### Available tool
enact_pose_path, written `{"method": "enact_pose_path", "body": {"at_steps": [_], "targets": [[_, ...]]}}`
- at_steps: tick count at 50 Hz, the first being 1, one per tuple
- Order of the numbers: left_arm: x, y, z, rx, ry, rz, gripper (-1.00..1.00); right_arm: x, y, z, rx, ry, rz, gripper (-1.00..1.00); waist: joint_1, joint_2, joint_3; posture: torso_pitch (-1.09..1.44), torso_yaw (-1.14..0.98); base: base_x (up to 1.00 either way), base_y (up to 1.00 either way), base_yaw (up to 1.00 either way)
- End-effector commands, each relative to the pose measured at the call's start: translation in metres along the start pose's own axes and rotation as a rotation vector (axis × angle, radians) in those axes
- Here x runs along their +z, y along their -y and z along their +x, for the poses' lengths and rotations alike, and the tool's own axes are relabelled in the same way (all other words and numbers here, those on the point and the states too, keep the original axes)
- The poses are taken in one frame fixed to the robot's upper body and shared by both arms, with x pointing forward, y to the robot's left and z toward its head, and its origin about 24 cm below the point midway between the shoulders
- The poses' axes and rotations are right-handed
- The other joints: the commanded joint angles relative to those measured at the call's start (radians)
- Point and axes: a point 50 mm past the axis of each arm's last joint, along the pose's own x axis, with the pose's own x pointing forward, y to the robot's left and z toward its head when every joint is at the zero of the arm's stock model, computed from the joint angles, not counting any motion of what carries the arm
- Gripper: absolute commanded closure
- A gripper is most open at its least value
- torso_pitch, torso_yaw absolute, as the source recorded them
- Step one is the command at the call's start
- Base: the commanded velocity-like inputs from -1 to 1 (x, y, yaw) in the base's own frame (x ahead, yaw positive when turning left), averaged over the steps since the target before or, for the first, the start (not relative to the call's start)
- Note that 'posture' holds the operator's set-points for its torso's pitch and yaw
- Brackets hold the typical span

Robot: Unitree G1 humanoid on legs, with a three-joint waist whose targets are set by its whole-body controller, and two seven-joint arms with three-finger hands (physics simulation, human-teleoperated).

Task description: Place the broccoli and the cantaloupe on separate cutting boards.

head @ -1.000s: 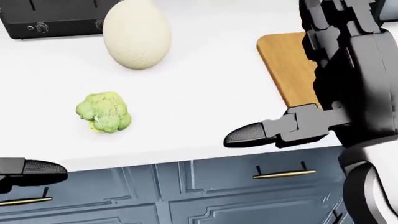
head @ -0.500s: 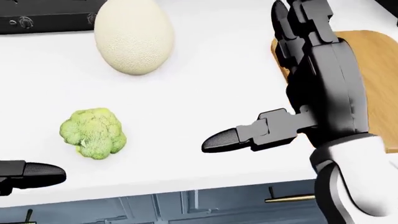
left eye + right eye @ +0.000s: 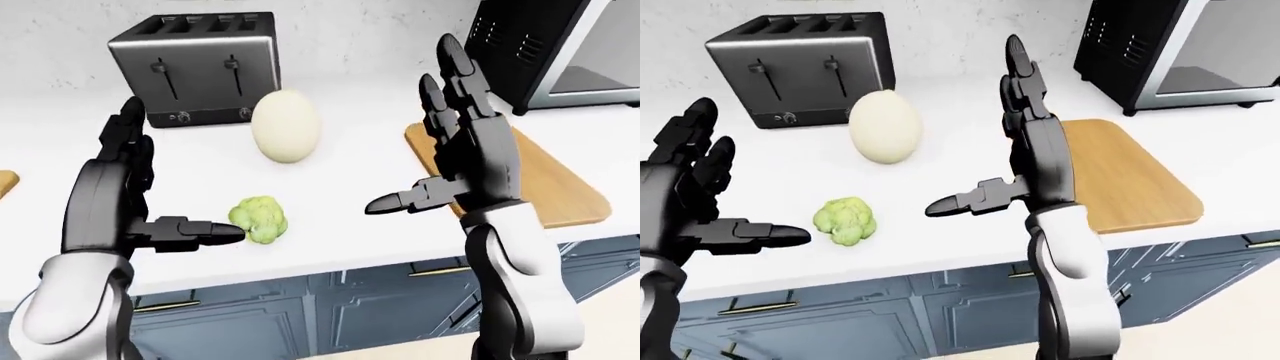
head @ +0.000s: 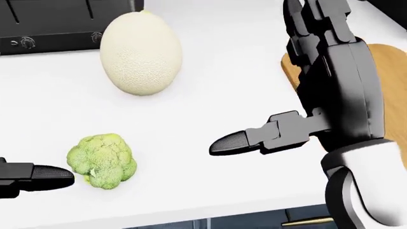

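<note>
Green broccoli [image 3: 259,220] sits on the white tabletop [image 3: 340,187], left hand [image 3: 125,187] at its nine o'clock, right hand [image 3: 460,150] at three; both spread wide, empty, the left apparently nearing it for a pickup.

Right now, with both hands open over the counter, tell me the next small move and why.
Probably close the left robot hand in on the broccoli. Its thumb tip points at the broccoli from just left, nothing is held, and the cantaloupe sits farther up by the toaster. The right robot hand hovers open beside the cutting board.
</note>
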Motion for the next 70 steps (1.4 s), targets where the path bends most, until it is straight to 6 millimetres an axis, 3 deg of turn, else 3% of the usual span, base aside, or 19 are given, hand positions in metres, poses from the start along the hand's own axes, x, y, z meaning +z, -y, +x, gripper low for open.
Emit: {"method": "enact_pose_path", "body": {"at_steps": [1, 8, 9, 12, 16, 18, 21, 22, 26, 28, 32, 37, 39, 40, 43, 44, 46, 49, 70], "targets": [[0.007, -0.002, -0.002, 0.01, 0.045, 0.014, -1.0, 0.008, 0.0, 0.0, -0.007, 0.052, -0.009, -1.0, 0.002, 0.014, -0.012, 0.0, 0.0, 0.0, 0.0, 0.0], [0.009, -0.003, -0.003, 0.012, 0.05, 0.014, -1.0, 0.01, 0.0, 0.002, -0.006, 0.053, -0.024, -1.0, -0.004, 0.035, -0.026, 0.0, 0.0, 0.0, 0.01, 0.0], [0.009, -0.004, -0.003, 0.012, 0.049, 0.017, -1.0, 0.01, 0.0, 0.001, -0.002, 0.056, -0.023, -1.0, -0.008, 0.039, -0.045, 0.0, 0.0, 0.02, 0.06, 0.0], [0.011, -0.004, -0.003, 0.012, 0.052, 0.021, -1.0, 0.015, 0.002, 0.003, -0.003, 0.058, -0.025, -1.0, -0.019, 0.042, -0.02, 0.0, 0.0, 0.05, 0.07, 0.0], [0.013, -0.004, -0.002, 0.012, 0.051, 0.026, -1.0, 0.011, 0.002, -0.001, -0.005, 0.056, -0.023, -1.0, -0.018, 0.039, -0.023, 0.0, 0.0, 0.05, 0.11, 0.0], [0.013, -0.004, -0.002, 0.014, 0.054, 0.025, -1.0, 0.011, 0.002, -0.001, -0.004, 0.058, -0.022, -1.0, -0.021, 0.06, -0.014, 0.0, 0.0, 0.05, 0.12, 0.0], [0.014, -0.004, -0.002, 0.014, 0.054, 0.025, -1.0, 0.011, 0.002, -0.001, -0.004, 0.058, -0.024, -1.0, -0.026, 0.126, -0.024, 0.0, 0.0, 0.08, 0.26, 0.0], [0.014, -0.004, -0.002, 0.015, 0.054, 0.026, -1.0, 0.01, 0.002, -0.001, -0.005, 0.058, -0.023, -1.0, -0.021, 0.092, -0.016, 0.0, 0.0, 0.09, 0.3, 0.0], [0.013, -0.003, -0.002, 0.012, 0.051, 0.027, -1.0, 0.007, 0.002, 0.0, -0.011, 0.051, -0.018, -1.0, -0.029, 0.088, 0.007, 0.0, 0.0, 0.07, 0.15, 0.0], [0.013, -0.004, -0.002, 0.015, 0.053, 0.027, -1.0, 0.008, 0.004, 0.001, -0.023, 0.048, -0.011, -1.0, -0.033, 0.082, -0.014, 0.0, 0.0, 0.0, 0.0, 0.0], [0.013, -0.004, -0.003, 0.014, 0.053, 0.026, -1.0, 0.014, 0.003, 0.004, -0.017, 0.055, -0.013, -1.0, -0.026, 0.061, -0.002, 0.0, 0.0, 0.0, 0.0, 0.0], [0.012, -0.005, -0.004, 0.013, 0.053, 0.027, -1.0, 0.01, 0.001, 0.002, -0.012, 0.049, -0.01, -1.0, -0.001, -0.014, -0.011, 0.0, 0.0, 0.0, 0.0, 0.0], [0.012, -0.005, -0.004, 0.015, 0.051, 0.029, -1.0, 0.009, 0.001, 0.002, -0.01, 0.044, -0.006, -1.0, -0.003, 0.01, -0.004, 0.0, 0.0, 0.04, 0.0, 0.0], [0.012, -0.005, -0.004, 0.014, 0.053, 0.026, -1.0, 0.009, 0.001, 0.002, -0.011, 0.045, -0.005, -1.0, -0.007, 0.018, -0.033, 0.0, 0.0, 0.12, 0.0, 0.0], [0.012, -0.005, -0.004, 0.016, 0.052, 0.029, -1.0, 0.008, 0.001, 0.003, -0.018, 0.038, 0.007, -1.0, -0.013, 0.049, -0.01, 0.0, 0.0, 0.15, -0.03, 0.0], [0.012, -0.005, -0.004, 0.017, 0.051, 0.031, -1.0, 0.008, 0.0, 0.003, -0.012, 0.041, -0.008, -1.0, -0.017, 0.071, 0.02, 0.0, 0.0, 0.02, 0.0, 0.0], [0.012, -0.006, -0.004, 0.019, 0.052, 0.029, -1.0, 0.007, -0.002, 0.004, -0.006, 0.038, -0.014, -1.0, -0.025, 0.059, -0.019, 0.0, 0.0, 0.0, 0.0, 0.0], [0.012, -0.006, -0.004, 0.018, 0.052, 0.03, -1.0, 0.005, -0.007, 0.008, 0.008, 0.028, -0.022, -1.0, -0.026, 0.054, -0.03, 0.0, 0.0, 0.0, 0.0, 0.0], [0.014, -0.01, -0.006, 0.024, 0.051, 0.031, -1.0, 0.009, -0.031, 0.077, 0.037, -0.109, -0.173, -1.0, -0.019, 0.046, -0.025, 0.0, 0.0, 0.0, 0.0, 0.0]]}}
